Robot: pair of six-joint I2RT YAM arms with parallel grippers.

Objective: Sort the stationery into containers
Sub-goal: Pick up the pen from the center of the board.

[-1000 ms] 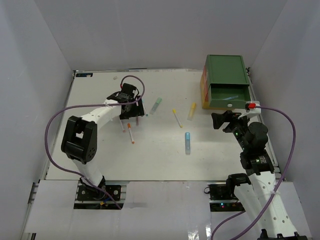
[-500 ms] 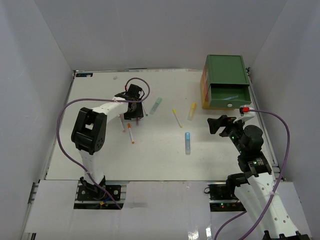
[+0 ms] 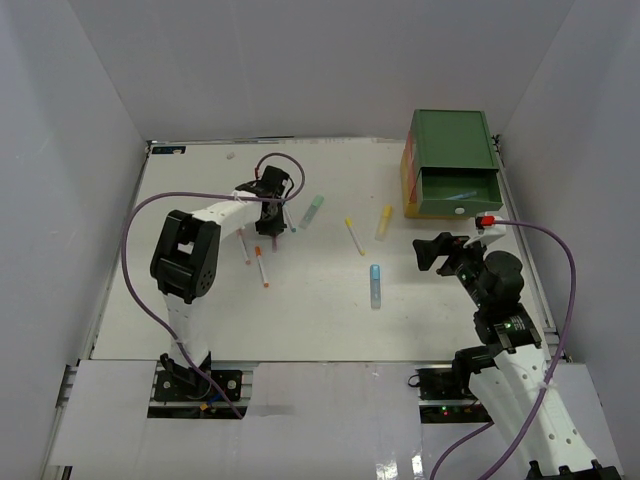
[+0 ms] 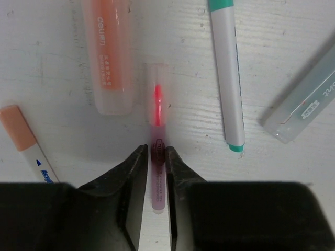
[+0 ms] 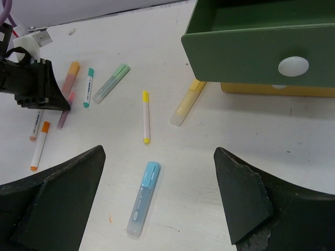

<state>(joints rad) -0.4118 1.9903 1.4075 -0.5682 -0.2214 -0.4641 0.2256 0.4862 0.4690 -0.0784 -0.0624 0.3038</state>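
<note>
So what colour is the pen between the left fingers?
Pinkish-purple pen with a clear cap; the left wrist view shows it best.

The left arm (image 3: 215,213) and right arm (image 3: 530,390) have white link shells and bulky black joints. A purple cable (image 3: 123,265) loops along each. A small red block (image 3: 488,220) marks the right arm's wrist. The left end effector (image 4: 155,157) and right end effector (image 5: 158,151) have matte black, wedge-shaped fingers (image 4: 131,178).

The right pincer (image 5: 158,154) is hovering over the worktop (image 5: 220,136), fingers spread wide, with a blue highlighter (image 5: 143,198) lying between them. A yellow pen (image 5: 146,116) is lying just ahead. The green drawer (image 5: 246,52) is standing ahead-right. The left pincer (image 5: 62,104) is sitting over a pink pen (image 5: 63,119), far ahead-left.
</note>
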